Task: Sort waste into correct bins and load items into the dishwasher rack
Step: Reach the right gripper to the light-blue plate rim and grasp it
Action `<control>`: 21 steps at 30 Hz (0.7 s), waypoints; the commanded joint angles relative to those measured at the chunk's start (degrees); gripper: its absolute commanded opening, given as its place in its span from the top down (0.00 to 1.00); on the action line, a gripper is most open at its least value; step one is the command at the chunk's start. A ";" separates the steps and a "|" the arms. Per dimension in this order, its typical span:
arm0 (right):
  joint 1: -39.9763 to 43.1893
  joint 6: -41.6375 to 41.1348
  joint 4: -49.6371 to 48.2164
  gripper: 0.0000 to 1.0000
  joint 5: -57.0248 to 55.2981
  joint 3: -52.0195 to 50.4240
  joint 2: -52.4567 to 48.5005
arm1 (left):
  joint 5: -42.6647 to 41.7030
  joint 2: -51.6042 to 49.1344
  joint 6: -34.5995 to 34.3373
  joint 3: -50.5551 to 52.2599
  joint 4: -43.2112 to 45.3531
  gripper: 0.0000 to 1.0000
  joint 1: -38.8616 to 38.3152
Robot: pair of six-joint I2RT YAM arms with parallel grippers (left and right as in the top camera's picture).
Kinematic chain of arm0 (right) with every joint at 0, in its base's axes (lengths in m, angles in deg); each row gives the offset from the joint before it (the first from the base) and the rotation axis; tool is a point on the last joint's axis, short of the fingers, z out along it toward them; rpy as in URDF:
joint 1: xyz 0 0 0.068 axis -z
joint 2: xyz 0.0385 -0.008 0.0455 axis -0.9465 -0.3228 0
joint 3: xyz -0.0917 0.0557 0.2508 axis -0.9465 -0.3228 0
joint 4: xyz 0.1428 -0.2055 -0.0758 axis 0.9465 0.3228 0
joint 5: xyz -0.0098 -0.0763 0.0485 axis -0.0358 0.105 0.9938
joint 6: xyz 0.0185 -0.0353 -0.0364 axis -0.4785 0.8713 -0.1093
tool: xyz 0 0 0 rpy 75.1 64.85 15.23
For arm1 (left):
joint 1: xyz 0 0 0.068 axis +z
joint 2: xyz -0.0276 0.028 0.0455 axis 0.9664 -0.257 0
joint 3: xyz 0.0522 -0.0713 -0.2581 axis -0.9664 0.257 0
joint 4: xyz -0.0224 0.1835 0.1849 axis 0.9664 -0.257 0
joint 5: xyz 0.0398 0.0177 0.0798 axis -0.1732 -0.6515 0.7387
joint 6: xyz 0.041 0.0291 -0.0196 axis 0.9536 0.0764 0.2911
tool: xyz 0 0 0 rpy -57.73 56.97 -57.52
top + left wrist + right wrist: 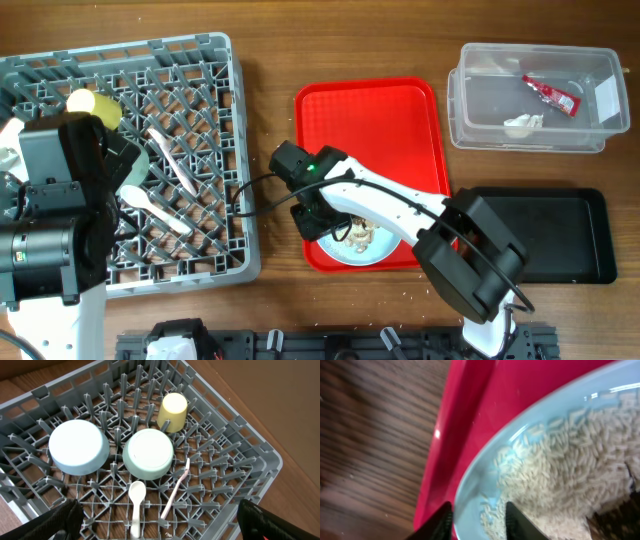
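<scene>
Right gripper (477,511) straddling rim of round pale blue plate (479,462) with pale food scraps (555,470), grasp indeterminable, left gripper (159,505) released above large grey plastic crate (252,436).

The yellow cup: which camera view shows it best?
The left wrist view: the yellow cup stands among the pegs of the dishwasher rack, whole and close. The overhead view shows it small, beside the left arm. The right wrist view does not show it.
</scene>
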 commanded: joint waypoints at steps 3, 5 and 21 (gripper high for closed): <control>-0.24 -3.37 -3.85 0.77 0.11 -4.70 1.38 | 0.09 0.20 -0.74 -0.48 0.13 0.00 0.42; -0.24 -4.11 -4.15 0.82 0.07 -5.01 1.38 | 0.09 0.20 -0.74 -0.48 0.13 0.00 0.42; 1.20 -10.60 1.92 0.96 -21.16 0.94 1.51 | 0.09 0.20 -0.74 -0.50 0.11 0.00 0.42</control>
